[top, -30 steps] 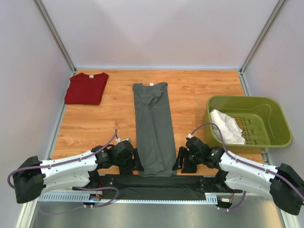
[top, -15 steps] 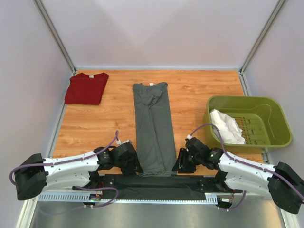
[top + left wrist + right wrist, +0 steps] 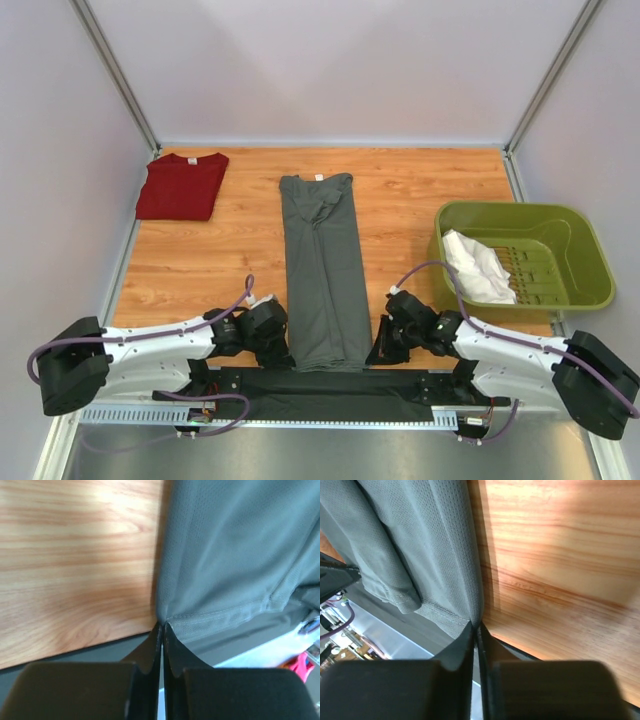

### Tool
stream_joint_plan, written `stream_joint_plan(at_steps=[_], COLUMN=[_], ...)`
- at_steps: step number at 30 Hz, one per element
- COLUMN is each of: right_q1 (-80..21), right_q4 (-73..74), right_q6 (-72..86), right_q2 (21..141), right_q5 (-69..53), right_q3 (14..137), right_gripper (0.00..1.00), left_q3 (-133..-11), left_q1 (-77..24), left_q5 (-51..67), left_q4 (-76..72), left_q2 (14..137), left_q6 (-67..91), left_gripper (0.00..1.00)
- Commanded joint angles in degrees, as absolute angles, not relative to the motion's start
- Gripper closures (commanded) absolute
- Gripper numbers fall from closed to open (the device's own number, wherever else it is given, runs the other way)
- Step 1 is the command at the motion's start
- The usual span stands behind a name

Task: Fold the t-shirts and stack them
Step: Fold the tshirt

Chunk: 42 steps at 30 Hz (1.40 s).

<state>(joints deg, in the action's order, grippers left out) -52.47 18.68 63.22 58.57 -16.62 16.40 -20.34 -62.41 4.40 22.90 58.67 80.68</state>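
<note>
The dark grey t-shirt point(image 3: 322, 268) lies as a long narrow strip down the middle of the wooden table, collar at the far end. My left gripper point(image 3: 288, 357) is shut on its near-left hem corner point(image 3: 167, 617). My right gripper point(image 3: 374, 355) is shut on the near-right hem corner point(image 3: 470, 617). In both wrist views the jaws are pressed together with grey cloth point(image 3: 230, 555) pinched at the tips. The dark red t-shirt point(image 3: 182, 186) lies folded at the far left corner, apart from both arms.
An olive-green plastic basket point(image 3: 590, 262) stands at the right with a white cloth point(image 3: 478, 266) inside. A dark mat point(image 3: 320, 392) runs along the near edge between the arm bases. White walls close in the table point(image 3: 430, 190) on three sides.
Both grippers came down and inward onto the grey shirt's near hem corners and closed on the cloth. The shirts and basket have not moved.
</note>
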Motion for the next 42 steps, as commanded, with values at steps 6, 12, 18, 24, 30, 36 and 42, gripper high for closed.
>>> stream_joint_plan(at_steps=[6, 12, 18, 24, 30, 36, 42], right_q1=[-52.8, -52.0, -47.3, -40.4, -35.6, -29.5, -27.8], right_q4=[20.9, 23.2, 28.6, 32.4, 32.7, 30.9, 31.3], right_q6=[62.6, 63.1, 57.3, 48.4, 42.4, 39.5, 36.0], right_q2=[59.0, 58.3, 61.7, 68.3, 77.6, 85.6, 93.9], right_q5=[-16.5, -14.2, -12.7, -13.9, -15.7, -20.2, -20.8], right_q3=[19.0, 25.0, 36.4, 46.7, 55.3, 63.8, 72.6], right_gripper=[1.00, 1.00, 1.00, 1.00, 1.00, 1.00, 1.00], left_q3=[-23.7, -28.0, -36.8, -44.1, -51.0, -59.7, -65.6], left_q1=[-62.8, -61.9, -52.9, -44.0, -36.3, -29.0, -25.9], left_q5=[0.6, -2.5, -4.2, -2.9, -0.4, 2.8, 6.1], left_q4=[30.7, 37.9, 43.8, 43.9, 40.6, 38.1, 36.0], left_q2=[56.8, 52.7, 53.1, 56.6, 65.1, 73.2, 82.4], left_q6=[80.2, 79.7, 69.9, 60.3, 53.5, 47.6, 44.3], left_gripper=[1.00, 1.00, 1.00, 1.00, 1.00, 1.00, 1.00])
